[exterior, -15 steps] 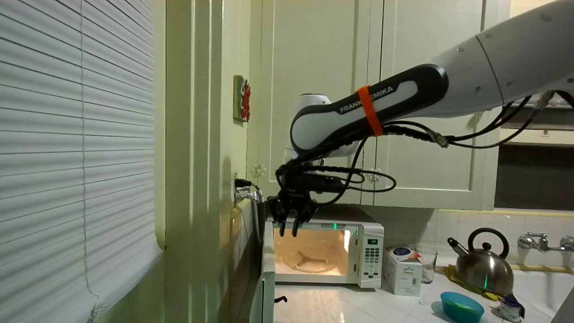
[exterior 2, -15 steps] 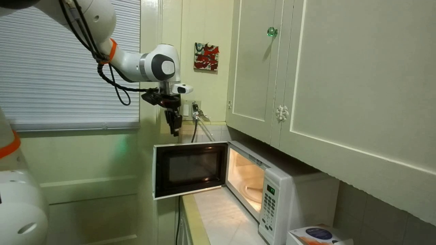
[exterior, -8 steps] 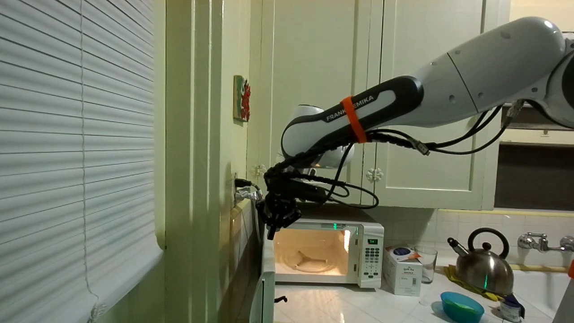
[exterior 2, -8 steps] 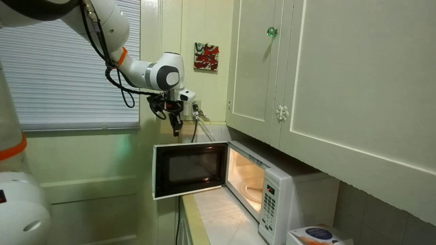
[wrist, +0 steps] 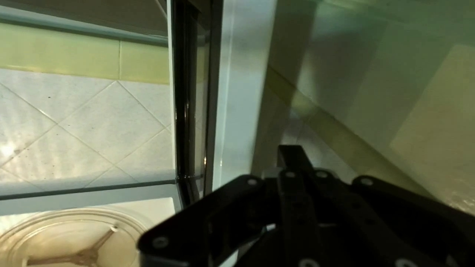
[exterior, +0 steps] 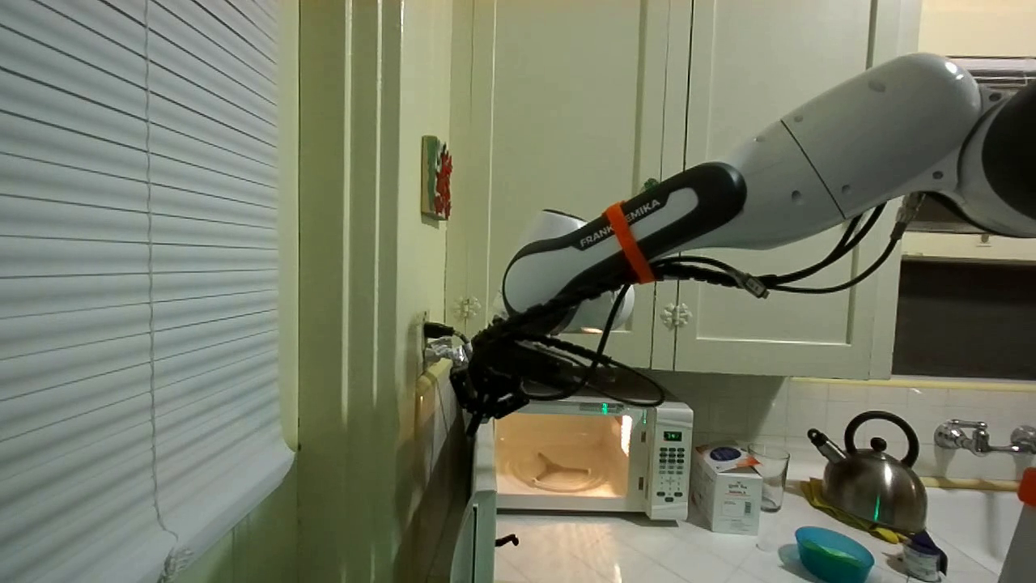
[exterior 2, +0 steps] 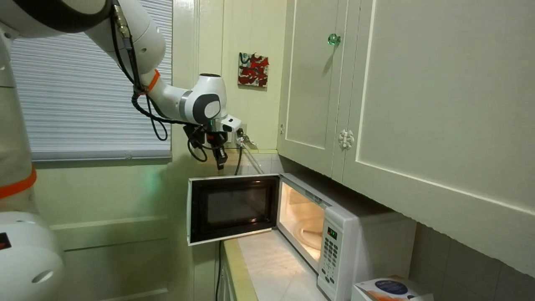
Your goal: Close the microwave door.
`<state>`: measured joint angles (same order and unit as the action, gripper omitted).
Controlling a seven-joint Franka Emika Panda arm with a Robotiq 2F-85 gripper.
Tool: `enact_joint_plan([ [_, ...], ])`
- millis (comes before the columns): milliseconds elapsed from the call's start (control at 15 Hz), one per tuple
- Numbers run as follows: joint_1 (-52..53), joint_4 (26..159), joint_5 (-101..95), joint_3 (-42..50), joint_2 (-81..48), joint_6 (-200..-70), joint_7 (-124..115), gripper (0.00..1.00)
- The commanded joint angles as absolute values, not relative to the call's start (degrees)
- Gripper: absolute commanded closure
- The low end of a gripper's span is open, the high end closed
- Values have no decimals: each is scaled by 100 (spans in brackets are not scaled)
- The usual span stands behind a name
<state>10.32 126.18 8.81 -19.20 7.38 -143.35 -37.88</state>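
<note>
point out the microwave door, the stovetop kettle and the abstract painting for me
Microwave door (exterior 2: 237, 205), in an exterior view: the dark window, seen from its inner side.
Stovetop kettle (exterior: 872, 489), in an exterior view: its shiny metal body.
Abstract painting (exterior 2: 253, 70), in an exterior view: middle of its front.

You've got white slatted blinds down, yellow-green wall, small red painting, tall cream cabinets above your white tiled counter, yellow tile edging

The white arm has orange bands, black cables and dark, screw-dotted fingers.
</note>
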Motion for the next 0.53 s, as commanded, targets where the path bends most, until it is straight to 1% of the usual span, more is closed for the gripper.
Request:
enact_joint_plan([
  [0, 1182, 12982, 1283, -1783, 720, -14770, -3818, 100],
  [467, 1012, 13368, 1075, -1601, 1332, -14339, -4514, 100],
])
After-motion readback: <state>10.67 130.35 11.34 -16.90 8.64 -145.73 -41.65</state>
